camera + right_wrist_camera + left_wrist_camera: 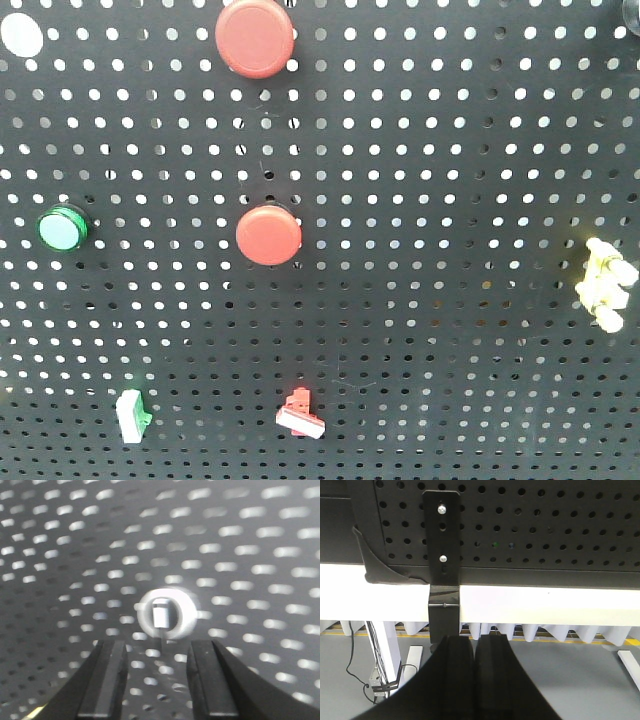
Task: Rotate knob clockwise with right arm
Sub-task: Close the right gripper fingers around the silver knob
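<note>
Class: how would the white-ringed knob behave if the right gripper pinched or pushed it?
The knob probably won't roll or tip: it seems mounted on the perforated panel. Its small centre tab looks rigid, likely turning rather than bending.

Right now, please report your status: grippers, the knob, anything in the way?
Right gripper open, knob just ahead, not gripped. Left gripper shut, empty, below the pegboard. Nothing seen in the way.
</note>
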Robot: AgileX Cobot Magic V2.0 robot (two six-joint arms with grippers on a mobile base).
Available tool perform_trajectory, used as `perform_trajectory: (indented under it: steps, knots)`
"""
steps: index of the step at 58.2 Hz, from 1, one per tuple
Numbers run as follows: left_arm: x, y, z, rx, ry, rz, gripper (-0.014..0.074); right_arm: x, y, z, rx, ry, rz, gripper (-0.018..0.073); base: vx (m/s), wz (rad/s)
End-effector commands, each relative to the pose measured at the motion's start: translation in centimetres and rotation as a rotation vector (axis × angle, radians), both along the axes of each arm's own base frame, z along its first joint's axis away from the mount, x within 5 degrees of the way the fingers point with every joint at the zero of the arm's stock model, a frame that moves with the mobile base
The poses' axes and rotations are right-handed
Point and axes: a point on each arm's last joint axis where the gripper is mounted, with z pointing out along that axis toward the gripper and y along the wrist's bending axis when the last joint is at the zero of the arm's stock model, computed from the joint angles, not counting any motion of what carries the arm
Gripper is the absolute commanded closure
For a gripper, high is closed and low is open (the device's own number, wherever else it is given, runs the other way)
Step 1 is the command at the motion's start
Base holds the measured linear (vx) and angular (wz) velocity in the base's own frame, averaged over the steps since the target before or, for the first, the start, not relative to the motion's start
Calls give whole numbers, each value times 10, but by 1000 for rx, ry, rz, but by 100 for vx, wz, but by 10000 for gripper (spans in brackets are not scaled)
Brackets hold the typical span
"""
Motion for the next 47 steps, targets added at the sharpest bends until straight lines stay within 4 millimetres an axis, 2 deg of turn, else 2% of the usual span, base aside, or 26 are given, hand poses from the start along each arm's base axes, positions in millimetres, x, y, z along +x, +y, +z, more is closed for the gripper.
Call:
perform_trajectory:
  steps: [1, 14, 31, 47]
  knots:
    - [1, 1, 4, -16, -72, 12, 603, 2, -1, 13, 11, -104, -14, 207, 0, 0]
    - [1, 1, 4, -16, -72, 12, 603, 14, 5, 12, 38, -97, -28, 242, 0, 0]
    - [1, 1, 4, -16, -72, 12, 603, 15, 6, 14, 50, -127, -21, 356, 0, 0]
    - [1, 1, 4, -16, -72, 12, 603, 20, 8, 13, 122, -94, -27, 361, 0, 0]
